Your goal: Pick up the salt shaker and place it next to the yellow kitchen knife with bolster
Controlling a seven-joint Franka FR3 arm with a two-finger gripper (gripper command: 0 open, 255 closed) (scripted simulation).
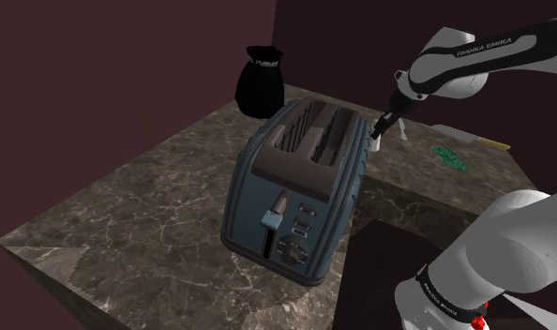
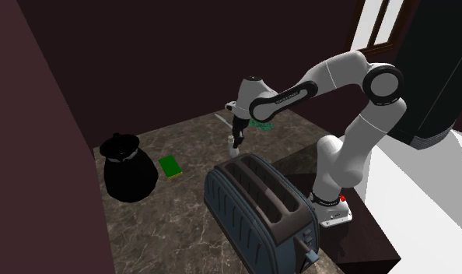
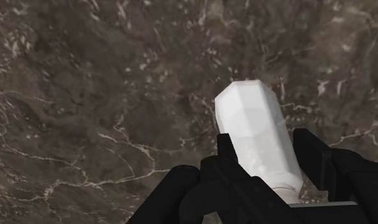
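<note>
marble counter (image 1: 145, 197), one toaster (image 1: 295, 187), one white shaker (image 3: 254, 127) clasped in hand (image 3: 265, 145)

Around my rig, dark maroon walls (image 1: 127, 56), a brown white-veined marble counter (image 1: 145, 211), a bright window (image 2: 375, 27) beyond.

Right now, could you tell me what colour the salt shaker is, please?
The salt shaker is plain white, clearest in the wrist view.

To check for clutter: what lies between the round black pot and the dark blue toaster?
A flat green pad with a yellow edge lies there, seen in the second exterior view.
</note>
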